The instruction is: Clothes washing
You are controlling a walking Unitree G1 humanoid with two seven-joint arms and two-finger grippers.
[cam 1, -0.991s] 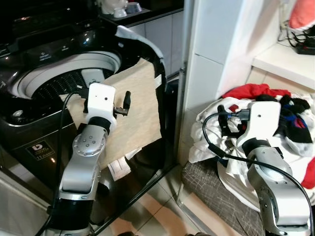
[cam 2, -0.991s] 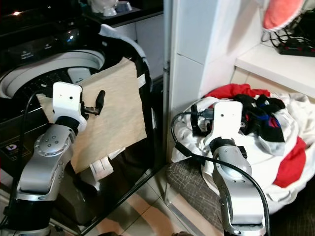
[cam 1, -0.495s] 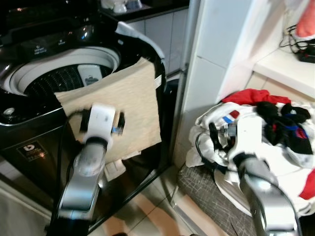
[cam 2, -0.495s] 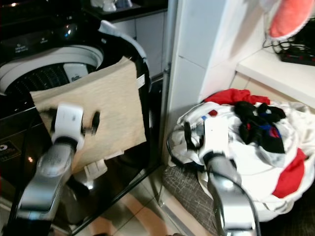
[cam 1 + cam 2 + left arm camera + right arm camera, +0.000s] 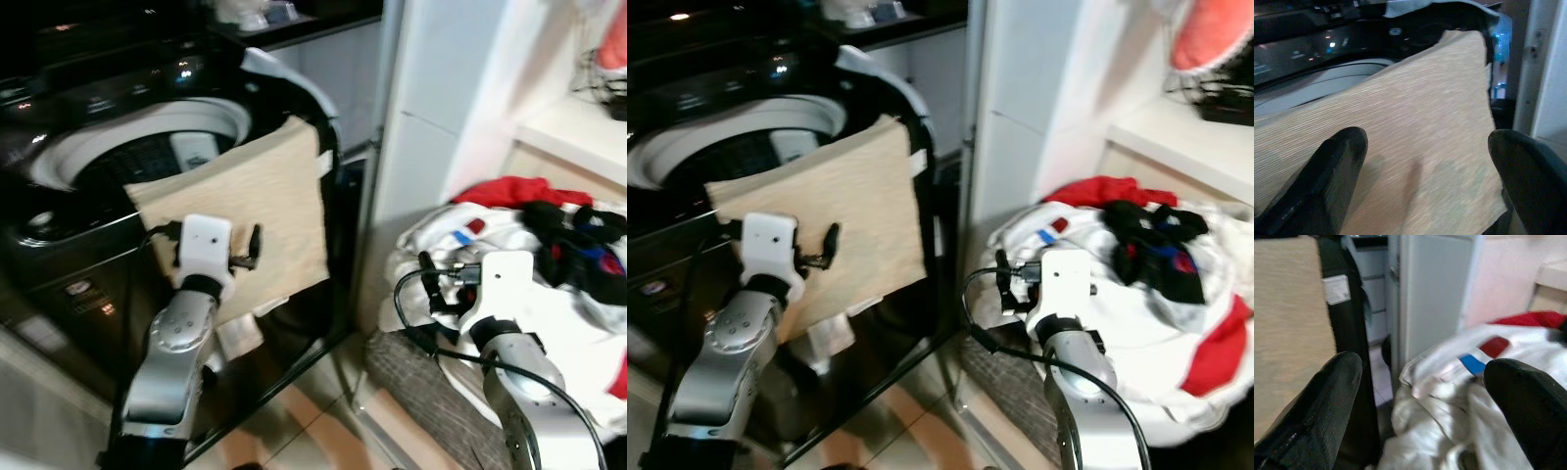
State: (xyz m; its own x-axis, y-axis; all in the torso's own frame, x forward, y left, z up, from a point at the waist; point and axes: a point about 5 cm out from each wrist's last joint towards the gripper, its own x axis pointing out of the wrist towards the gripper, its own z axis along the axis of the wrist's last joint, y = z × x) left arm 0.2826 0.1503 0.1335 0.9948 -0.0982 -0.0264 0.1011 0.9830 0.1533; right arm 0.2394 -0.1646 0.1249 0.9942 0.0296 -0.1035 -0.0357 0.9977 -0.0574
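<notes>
— Is there room near the washing machine (image 5: 98, 186)?
— Little. The white cabinet wall (image 5: 431, 117) stands just beside its black edge.
— And the grippers?
— The left gripper (image 5: 1425, 186) is spread wide before the beige cloth (image 5: 245, 211), grasping nothing. The right gripper (image 5: 1420, 411) is also released, near the laundry pile (image 5: 549, 255).
— The cloth?
— Flat, ribbed, draped over the machine's front rim.

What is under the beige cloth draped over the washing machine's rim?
The beige cloth covers the front right rim of the washing machine and hangs down its dark front. A white tag pokes out below. The rim section beneath is hidden.
</notes>
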